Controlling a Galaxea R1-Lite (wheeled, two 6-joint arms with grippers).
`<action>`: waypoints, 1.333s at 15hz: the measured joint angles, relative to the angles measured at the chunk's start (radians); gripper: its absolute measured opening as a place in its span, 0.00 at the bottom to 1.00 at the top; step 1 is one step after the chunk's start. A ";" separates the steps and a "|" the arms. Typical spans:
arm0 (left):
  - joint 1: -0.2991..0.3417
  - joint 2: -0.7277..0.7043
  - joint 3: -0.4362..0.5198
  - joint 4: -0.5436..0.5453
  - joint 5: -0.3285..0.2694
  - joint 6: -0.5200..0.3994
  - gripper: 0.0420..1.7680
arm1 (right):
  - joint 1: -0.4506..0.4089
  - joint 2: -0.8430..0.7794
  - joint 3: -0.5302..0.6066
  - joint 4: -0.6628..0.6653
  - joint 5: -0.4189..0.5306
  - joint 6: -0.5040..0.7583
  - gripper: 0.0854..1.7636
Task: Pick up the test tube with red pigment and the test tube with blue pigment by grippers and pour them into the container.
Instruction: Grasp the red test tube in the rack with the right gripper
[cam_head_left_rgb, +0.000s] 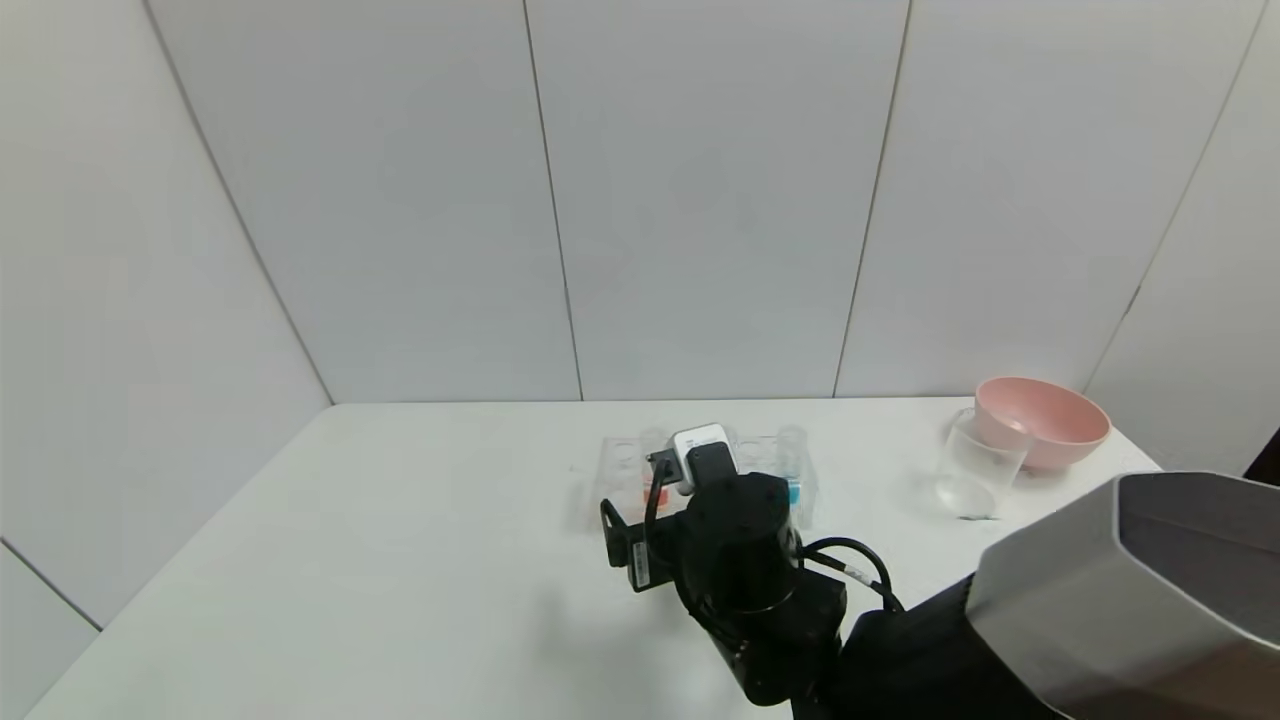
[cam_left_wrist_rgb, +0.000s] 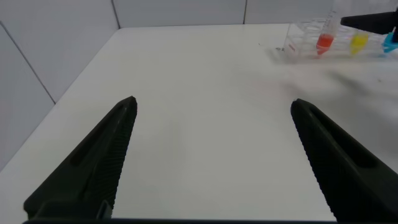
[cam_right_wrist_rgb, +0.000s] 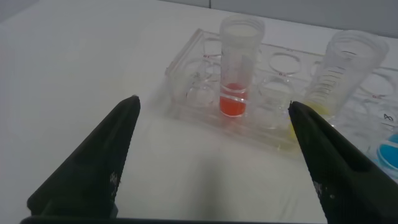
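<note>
The red-pigment test tube (cam_right_wrist_rgb: 239, 68) stands upright in a clear rack (cam_right_wrist_rgb: 186, 81), with orange-red liquid at its bottom. My right gripper (cam_right_wrist_rgb: 214, 102) is open and empty, just short of the rack, with the red tube straight ahead between the fingers' lines. The blue-pigment tube (cam_head_left_rgb: 793, 488) stands at the rack's right end; only its blue bottom (cam_right_wrist_rgb: 388, 152) shows in the right wrist view. In the head view the right gripper (cam_head_left_rgb: 700, 455) hovers over the rack (cam_head_left_rgb: 620, 460), covering most of it. The clear beaker (cam_head_left_rgb: 975, 470) stands on the table to the right. My left gripper (cam_left_wrist_rgb: 214, 101) is open over bare table.
A tube with yellow liquid (cam_right_wrist_rgb: 339, 74) stands between the red and blue tubes. A pink bowl (cam_head_left_rgb: 1040, 420) sits behind the beaker near the table's far right corner. The white table (cam_head_left_rgb: 400, 520) ends at white walls behind and on the left.
</note>
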 joint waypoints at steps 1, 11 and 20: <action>0.000 0.000 0.000 0.000 0.000 0.000 1.00 | -0.009 0.028 -0.032 0.000 0.001 -0.002 0.97; 0.000 0.000 0.000 0.000 0.000 0.000 1.00 | -0.063 0.173 -0.235 -0.005 0.003 -0.081 0.97; 0.000 0.000 0.000 0.000 0.000 0.000 1.00 | -0.076 0.195 -0.279 -0.013 0.008 -0.091 0.83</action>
